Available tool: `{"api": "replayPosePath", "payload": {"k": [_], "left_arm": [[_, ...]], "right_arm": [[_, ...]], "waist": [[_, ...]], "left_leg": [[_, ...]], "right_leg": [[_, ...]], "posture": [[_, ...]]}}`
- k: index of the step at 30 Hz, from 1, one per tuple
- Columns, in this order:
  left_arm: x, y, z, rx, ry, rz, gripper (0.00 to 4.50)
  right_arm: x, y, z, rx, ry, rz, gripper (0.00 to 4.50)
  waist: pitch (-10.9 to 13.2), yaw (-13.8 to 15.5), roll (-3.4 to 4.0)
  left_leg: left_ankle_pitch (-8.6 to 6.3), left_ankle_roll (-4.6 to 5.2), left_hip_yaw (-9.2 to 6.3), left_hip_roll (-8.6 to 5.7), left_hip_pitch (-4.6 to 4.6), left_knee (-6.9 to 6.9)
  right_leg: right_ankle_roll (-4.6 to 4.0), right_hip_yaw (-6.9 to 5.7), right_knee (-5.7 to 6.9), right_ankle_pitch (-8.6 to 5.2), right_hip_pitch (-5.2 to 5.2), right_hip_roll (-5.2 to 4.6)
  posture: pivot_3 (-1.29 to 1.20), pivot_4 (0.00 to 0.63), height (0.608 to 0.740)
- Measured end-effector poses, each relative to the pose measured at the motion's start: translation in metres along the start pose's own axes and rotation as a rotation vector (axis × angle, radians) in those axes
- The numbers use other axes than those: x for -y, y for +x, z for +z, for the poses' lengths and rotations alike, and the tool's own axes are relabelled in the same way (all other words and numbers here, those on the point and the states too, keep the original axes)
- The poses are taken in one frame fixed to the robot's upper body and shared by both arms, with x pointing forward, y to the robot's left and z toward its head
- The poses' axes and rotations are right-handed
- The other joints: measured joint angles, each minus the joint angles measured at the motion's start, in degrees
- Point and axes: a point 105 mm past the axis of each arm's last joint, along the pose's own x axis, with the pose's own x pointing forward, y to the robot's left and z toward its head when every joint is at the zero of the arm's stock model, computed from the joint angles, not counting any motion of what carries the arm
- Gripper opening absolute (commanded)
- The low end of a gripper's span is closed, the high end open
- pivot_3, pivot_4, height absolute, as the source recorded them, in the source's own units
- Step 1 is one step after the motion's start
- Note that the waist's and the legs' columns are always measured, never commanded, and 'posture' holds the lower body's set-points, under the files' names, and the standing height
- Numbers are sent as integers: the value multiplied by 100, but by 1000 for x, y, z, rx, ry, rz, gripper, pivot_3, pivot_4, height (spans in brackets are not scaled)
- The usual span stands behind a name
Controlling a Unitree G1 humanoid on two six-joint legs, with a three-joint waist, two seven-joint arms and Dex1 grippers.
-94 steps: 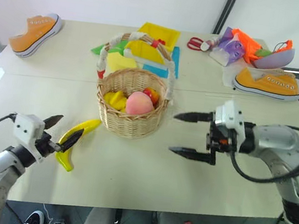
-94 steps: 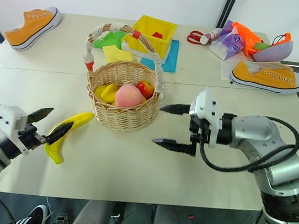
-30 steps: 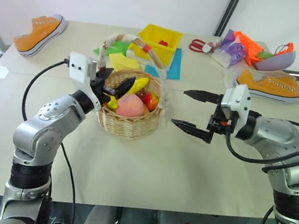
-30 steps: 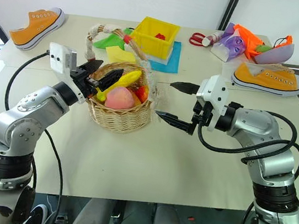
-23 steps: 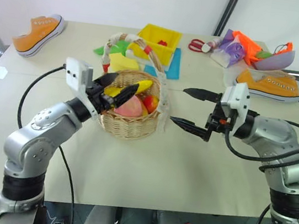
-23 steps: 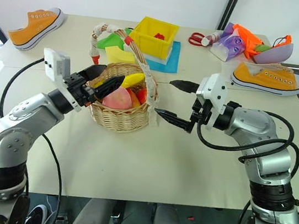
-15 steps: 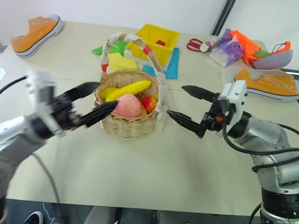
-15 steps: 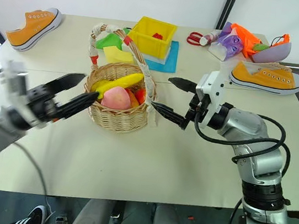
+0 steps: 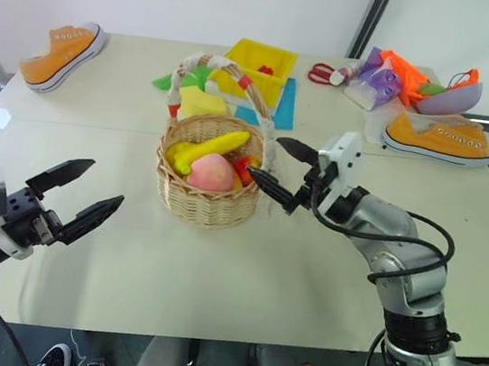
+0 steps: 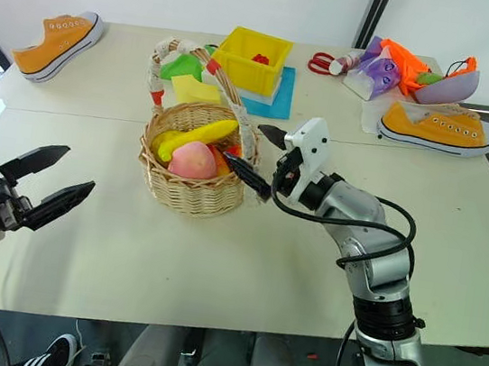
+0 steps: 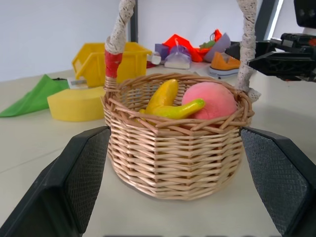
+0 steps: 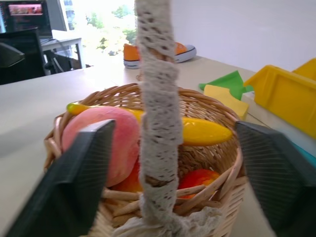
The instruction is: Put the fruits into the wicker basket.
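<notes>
Already the banana [image 9: 207,144] and the peach [image 9: 211,171] lie in the basket [image 9: 208,203], which stands near the middle of the table [image 9: 240,282], a little toward the far edge; the banana rests across the other fruit, propped on the rim. By the look of it the task is still under way.

Off toward the near left corner the left gripper [image 9: 73,191] hangs above the table, jaws wide apart and empty, pointed at the basket from well back, likely clear of it on purpose.

At the basket's right side the right gripper [image 9: 275,163] has its jaws apart, one either side of the white lace-wrapped handle [image 12: 157,123], not clamped on it; perhaps it means to steady or lift the basket.

No writing or brand can be read on anything here.
</notes>
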Motion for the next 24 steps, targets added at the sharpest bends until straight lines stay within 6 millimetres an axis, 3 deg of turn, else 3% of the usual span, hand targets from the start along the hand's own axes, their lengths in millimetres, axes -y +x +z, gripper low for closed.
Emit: {"api": "replayPosePath", "payload": {"k": [5,10,15,20,24], "left_arm": [[2,4,-3,1,-4,-10,4500],[4,10,-2,20,-11,-27,4500],[10,18,-7,24,-46,-55,4500],[23,41,-13,46,-104,-126,4500],[51,59,-34,-35,-132,-279,4500]], "right_arm": [[-1,1,0,4,7,2,63],[9,-2,0,8,3,-26,23],[48,-25,7,-6,-32,-141,23],[91,-73,23,-15,-83,-280,23],[115,-121,35,-20,-127,-399,23]], "waist": [[0,-5,0],[0,-9,0],[0,30,0],[2,39,3],[2,27,4]], "left_leg": [[2,-1,1,0,-1,-10],[3,-1,2,0,0,-9],[3,-1,3,-1,-1,-5],[4,1,3,-1,-3,-6],[4,2,4,0,-2,-6]], "right_leg": [[2,-1,0,1,-3,0],[2,-1,0,1,-2,0],[3,-2,-3,2,7,0],[5,-3,-3,2,22,0],[6,-4,-3,2,26,3]], "posture": [[0,150,740],[0,150,740],[0,150,740],[0,150,740],[0,150,740]]}}
